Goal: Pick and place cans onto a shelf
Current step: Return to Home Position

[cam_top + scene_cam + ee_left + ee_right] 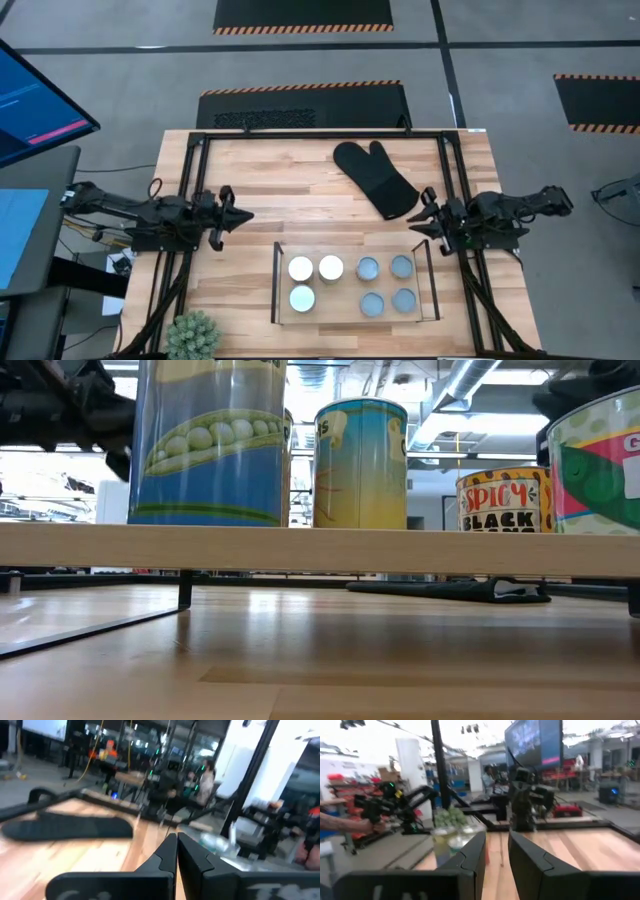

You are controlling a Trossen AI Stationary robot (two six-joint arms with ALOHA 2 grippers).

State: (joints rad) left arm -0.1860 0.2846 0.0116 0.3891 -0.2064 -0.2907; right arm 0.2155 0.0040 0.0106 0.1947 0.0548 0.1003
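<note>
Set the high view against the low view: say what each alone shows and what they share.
High view only: seven can tops, the plant, and the left pincer and right pincer flanking the shelf. Low view only: the labels, such as the pea picture and SPICY BLACK lettering. Both: cans on the shelf, with the black oven mitt beyond it.

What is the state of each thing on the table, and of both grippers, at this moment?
Seven small round tins: upright, all on the shelf.
Low black wire shelf with wood base: holding all seven.
Black oven mitt: flat on the table, apart from shelf.
Left gripper: shut, empty.
Right gripper: open, empty.
</note>
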